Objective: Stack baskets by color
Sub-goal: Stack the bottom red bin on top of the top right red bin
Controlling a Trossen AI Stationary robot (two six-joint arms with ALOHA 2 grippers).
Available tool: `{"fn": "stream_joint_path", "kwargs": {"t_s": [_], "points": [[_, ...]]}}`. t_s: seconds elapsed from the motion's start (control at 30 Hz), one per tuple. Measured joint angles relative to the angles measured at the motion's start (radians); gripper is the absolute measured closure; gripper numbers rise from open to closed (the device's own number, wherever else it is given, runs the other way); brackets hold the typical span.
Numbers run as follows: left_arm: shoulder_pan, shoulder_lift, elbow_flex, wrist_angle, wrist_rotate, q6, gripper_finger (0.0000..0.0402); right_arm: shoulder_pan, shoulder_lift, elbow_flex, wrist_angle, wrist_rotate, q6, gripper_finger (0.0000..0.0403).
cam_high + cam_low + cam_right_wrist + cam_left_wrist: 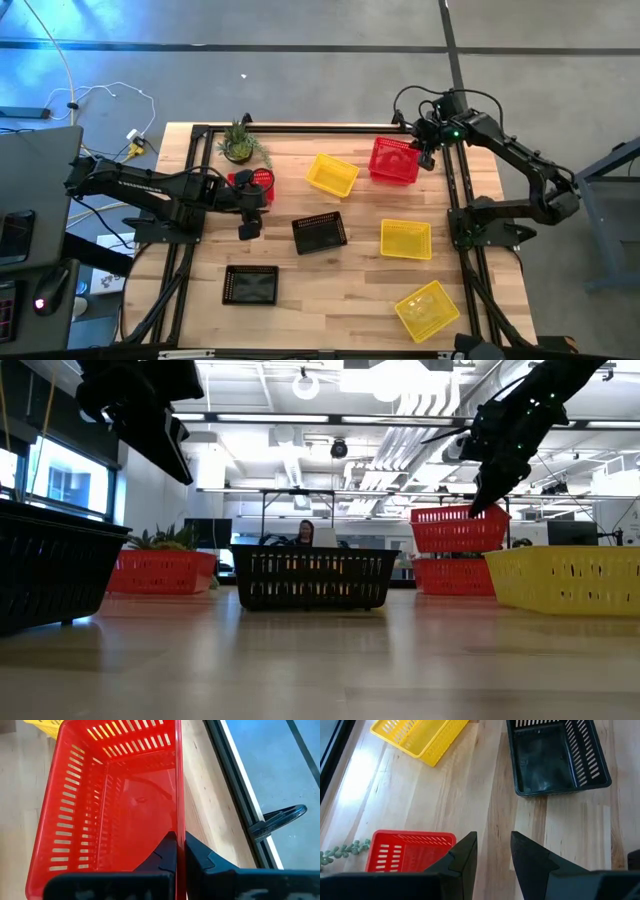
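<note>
My right gripper (425, 158) is shut on a red basket (115, 805) at the table's far right. In the low view this basket (458, 528) hangs right above a second red basket (452, 576) standing on the table; whether the two touch, I cannot tell. My left gripper (494, 865) stands open above bare wood, nothing between its fingers, between a third red basket (410, 851) and a black basket (555, 755). A yellow basket (332, 174) stands left of the held one. My right gripper holds the red basket by its wall toward the table's far edge, at the rim (179, 815). One finger is inside the basket and one outside. The fingers slant down from the far right. The basket hangs nearly level with its opening up.
A potted plant (240, 145) stands at the far left beside the third red basket (256, 181). Another black basket (250, 285) sits near the front left; two yellow baskets (406, 239) (428, 310) sit at the right. Black frame rails (458, 190) border the table.
</note>
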Motion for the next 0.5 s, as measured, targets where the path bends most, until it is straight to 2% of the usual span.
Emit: {"fn": "stream_joint_path", "kwargs": {"t_s": [0.33, 0.5], "points": [[0.0, 0.0, 0.0, 0.0, 0.034, 0.008, 0.0296, 0.0, 0.006, 0.0, 0.008, 0.016, 0.002, 0.0403], [0.0, 0.0, 0.0, 0.0, 0.034, 0.009, 0.0296, 0.001, 0.067, 0.0, 0.007, 0.041, 0.009, 0.0403]]}}
